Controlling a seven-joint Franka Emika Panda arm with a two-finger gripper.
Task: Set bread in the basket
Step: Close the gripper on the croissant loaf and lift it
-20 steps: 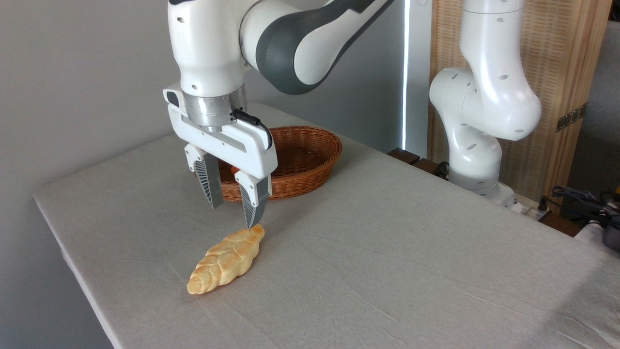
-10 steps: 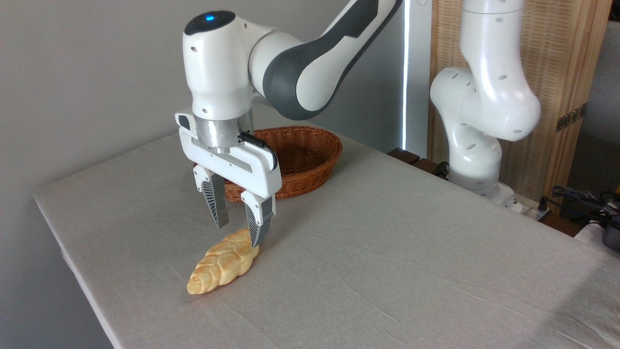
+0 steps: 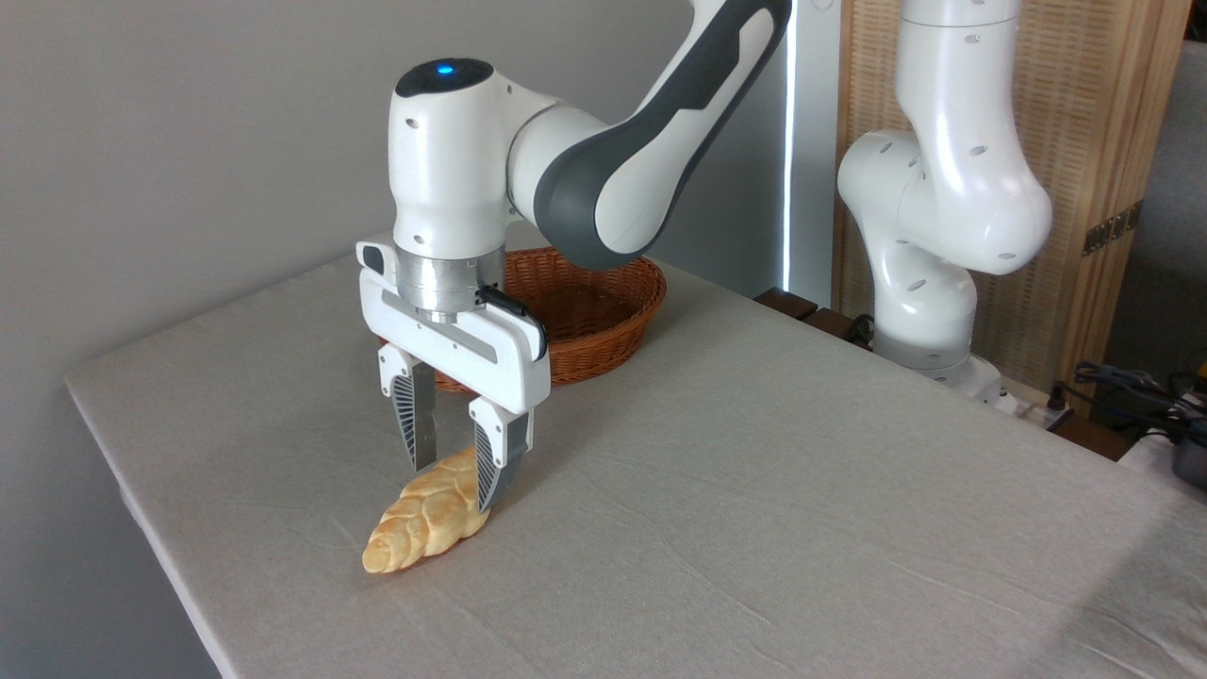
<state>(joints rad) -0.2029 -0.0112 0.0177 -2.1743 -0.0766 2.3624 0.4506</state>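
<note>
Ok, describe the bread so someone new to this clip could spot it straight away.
Start at the table and go to its near left part, in front of the basket. The bread lies there on the cloth, its far end between the open gripper fingers. It is a pale golden braided loaf with tapered ends.

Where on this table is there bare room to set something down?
The cloth right of the bread and gripper, out to the table's right and near edges, is bare, as is the far-left strip. It is also bare, but under the gripper, from the bread up to the basket.
</note>
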